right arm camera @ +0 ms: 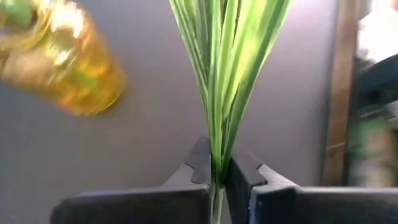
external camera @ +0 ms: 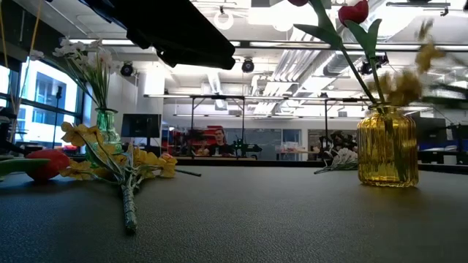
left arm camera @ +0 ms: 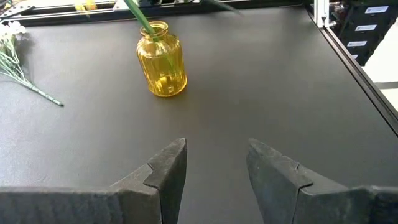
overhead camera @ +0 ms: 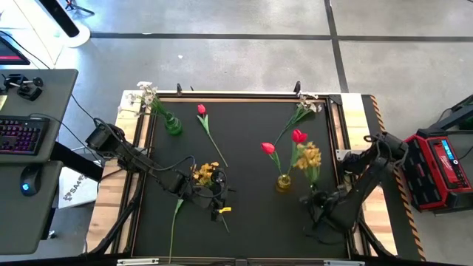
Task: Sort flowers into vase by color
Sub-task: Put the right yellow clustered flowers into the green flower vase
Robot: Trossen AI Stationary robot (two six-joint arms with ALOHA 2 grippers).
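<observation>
A yellow glass vase (overhead camera: 284, 182) stands right of the table's middle with two red tulips (overhead camera: 298, 136) in it. My right gripper (overhead camera: 314, 195) is just to its right, shut on a bunch of yellow flowers (overhead camera: 309, 157). My left gripper (left arm camera: 214, 149) hovers open and empty over the mat left of centre, pointing at the yellow vase (left arm camera: 161, 60). Another yellow bunch (overhead camera: 205, 174) lies flat beside the left gripper. A green vase (overhead camera: 172, 124) at the far left holds white flowers (overhead camera: 148, 94). Two red tulips (overhead camera: 201, 109) and a white sprig (overhead camera: 303, 111) lie on the mat. My right gripper pinches the bunch's green stems and leaves (right arm camera: 219, 149) between its two fingers, near the lower end. The leaves fan out beyond the fingertips. The bunch is lifted clear of the table, its blossoms (external camera: 398, 86) up beside the yellow vase's mouth.
The black mat (overhead camera: 244, 222) has a raised frame around it. A desk with a keyboard (overhead camera: 22, 137) stands left of the table and a red case (overhead camera: 443, 159) to its right. In the low view a person sits far behind the table.
</observation>
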